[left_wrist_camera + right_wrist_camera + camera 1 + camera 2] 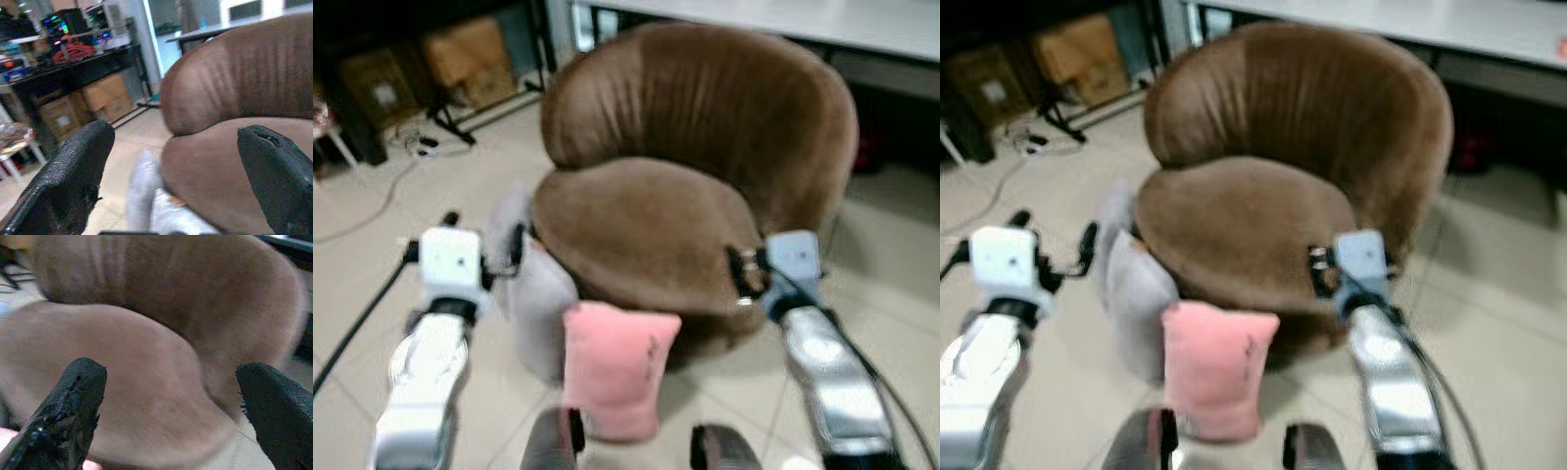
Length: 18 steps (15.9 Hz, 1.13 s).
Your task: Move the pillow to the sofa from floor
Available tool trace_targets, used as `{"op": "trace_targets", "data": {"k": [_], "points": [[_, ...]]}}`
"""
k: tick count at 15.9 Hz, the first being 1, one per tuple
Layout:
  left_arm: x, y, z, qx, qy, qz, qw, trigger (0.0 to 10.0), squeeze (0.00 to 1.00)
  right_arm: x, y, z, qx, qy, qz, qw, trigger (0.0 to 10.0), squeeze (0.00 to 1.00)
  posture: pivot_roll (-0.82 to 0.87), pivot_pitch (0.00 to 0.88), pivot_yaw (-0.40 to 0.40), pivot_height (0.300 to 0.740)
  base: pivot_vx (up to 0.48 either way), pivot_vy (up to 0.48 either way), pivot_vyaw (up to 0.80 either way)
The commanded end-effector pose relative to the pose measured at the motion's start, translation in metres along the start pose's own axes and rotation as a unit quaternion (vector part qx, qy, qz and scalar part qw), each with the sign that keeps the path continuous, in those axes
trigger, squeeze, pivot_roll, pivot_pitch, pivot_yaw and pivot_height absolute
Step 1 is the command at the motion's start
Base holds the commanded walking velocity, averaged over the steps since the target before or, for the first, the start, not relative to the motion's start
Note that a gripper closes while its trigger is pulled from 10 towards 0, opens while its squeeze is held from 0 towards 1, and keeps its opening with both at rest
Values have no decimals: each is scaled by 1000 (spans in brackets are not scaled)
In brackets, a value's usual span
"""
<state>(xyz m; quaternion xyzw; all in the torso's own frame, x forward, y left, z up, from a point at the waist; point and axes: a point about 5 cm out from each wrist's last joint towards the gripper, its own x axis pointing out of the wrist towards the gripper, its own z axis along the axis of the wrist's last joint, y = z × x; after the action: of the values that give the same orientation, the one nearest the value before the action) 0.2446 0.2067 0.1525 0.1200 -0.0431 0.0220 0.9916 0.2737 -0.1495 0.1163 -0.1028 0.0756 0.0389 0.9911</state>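
Observation:
A pink pillow (612, 367) stands upright on the tiled floor, leaning against the front of the round brown sofa (656, 225). A grey pillow (533, 294) leans on the sofa's left side, just beside the pink one. My left gripper (484, 233) hovers open over the grey pillow, by the sofa's left edge; in the left wrist view its fingers (73, 171) frame the grey pillow (146, 196) and the sofa back. Open too, my right gripper (741, 277) is at the seat's right front edge, and its wrist view looks across the brown seat (146, 382).
Cardboard boxes (470, 54) sit under a dark shelf at the back left, with cables (421, 142) and a stand on the floor near them. A pale table (803, 20) runs behind the sofa. Tiled floor (901, 284) spreads to the right.

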Motion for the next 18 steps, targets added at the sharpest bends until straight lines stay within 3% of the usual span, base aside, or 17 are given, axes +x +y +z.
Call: {"op": "trace_targets", "data": {"k": [1, 4, 15, 18], "points": [[1, -2, 0, -4, 1, -3, 1000, 10000, 0, 0, -3, 3, -9, -9, -1, 1000, 10000, 0, -61, 0, 41, 620, 292, 0, 531], [1, -3, 0, -3, 2, -2, 1000, 10000, 0, 1, -3, 3, -2, -12, -4, 1000, 10000, 0, -60, 0, 39, 620, 284, 0, 738], [0, -3, -1, -1, 0, -4, 1000, 10000, 0, 2, -1, 3, -16, -16, 8, 1000, 10000, 0, -56, 0, 30, 620, 260, 0, 0], [0, -4, -1, -2, -1, -4, 1000, 10000, 0, 3, -2, 4, -17, -17, 7, 1000, 10000, 0, -57, 0, 29, 620, 260, 0, 700]]}}
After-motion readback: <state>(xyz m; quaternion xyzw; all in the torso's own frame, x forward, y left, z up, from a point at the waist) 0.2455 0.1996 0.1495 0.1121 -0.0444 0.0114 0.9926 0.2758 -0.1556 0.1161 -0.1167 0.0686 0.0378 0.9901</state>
